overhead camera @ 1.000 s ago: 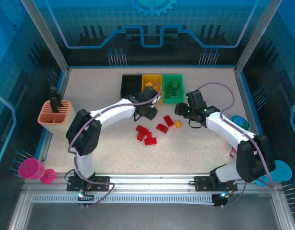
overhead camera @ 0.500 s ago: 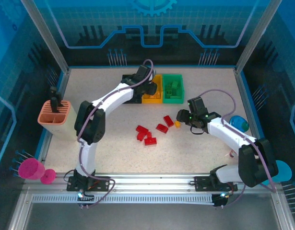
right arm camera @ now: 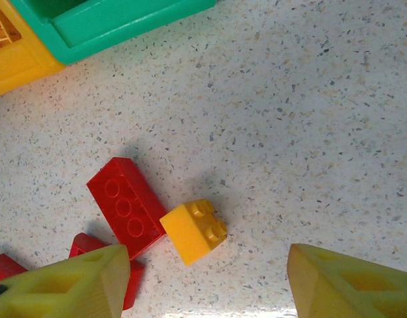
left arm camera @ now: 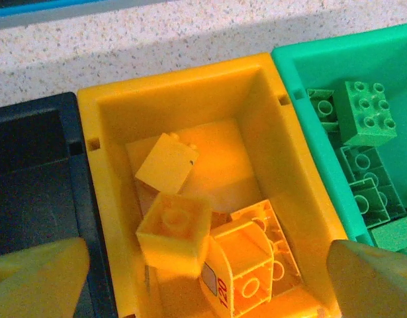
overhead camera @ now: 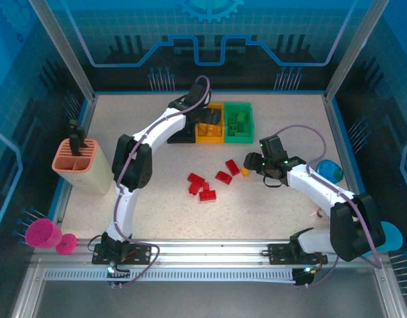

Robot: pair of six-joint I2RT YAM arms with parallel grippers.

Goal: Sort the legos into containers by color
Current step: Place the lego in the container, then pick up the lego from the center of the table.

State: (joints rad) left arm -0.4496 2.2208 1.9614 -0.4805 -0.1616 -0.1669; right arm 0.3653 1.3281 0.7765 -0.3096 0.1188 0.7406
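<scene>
- Left jaws spread wide above the yellow rectangular plastic bin (left arm camera: 104, 192), pinching nothing; yellow plastic bricks (left arm camera: 173, 228) lie inside
- Right jaws spread over a small yellow plastic brick (right arm camera: 193, 232) on the speckled surface (right arm camera: 309, 132)
- It seems to touch a long red plastic brick (right arm camera: 124, 202); closing the jaws could catch both, or knock the yellow one askew

Overhead from behind — wrist views close, down, share yellow bin (left arm camera: 183, 78)

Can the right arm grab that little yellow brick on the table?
Probably yes. The right gripper hangs open above the yellow brick, a finger on each side, with nothing on top of it. The red brick right beside it might get nudged.
</scene>
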